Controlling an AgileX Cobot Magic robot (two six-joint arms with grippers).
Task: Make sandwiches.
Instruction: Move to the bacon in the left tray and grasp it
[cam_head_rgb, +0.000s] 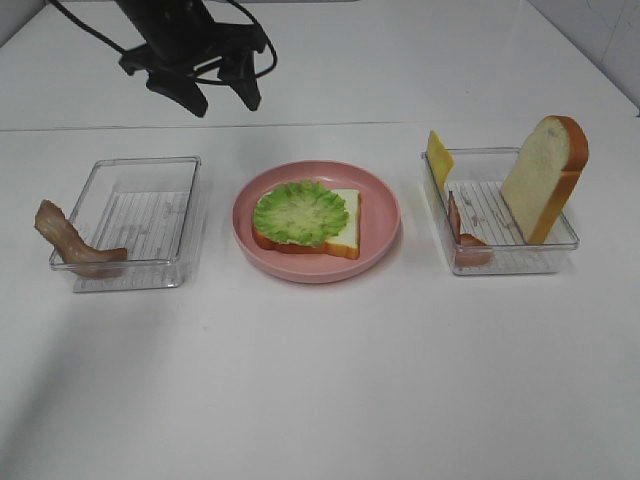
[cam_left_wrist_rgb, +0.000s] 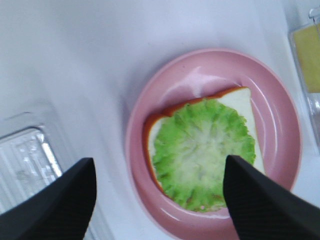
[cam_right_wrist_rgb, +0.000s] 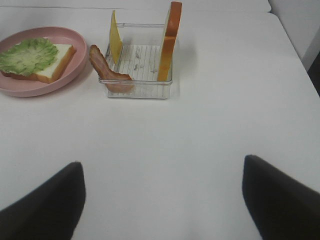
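While the left tool (cam_left_wrist_rgb: 159, 200) hangs wide open and empty, the lettuce (cam_left_wrist_rgb: 202, 152) on the bread slice (cam_left_wrist_rgb: 240, 100) lies below it, untouched.

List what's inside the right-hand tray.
A bread slice standing on edge, a cheese slice and a bacon strip. The tray floor behind the bread is hidden.
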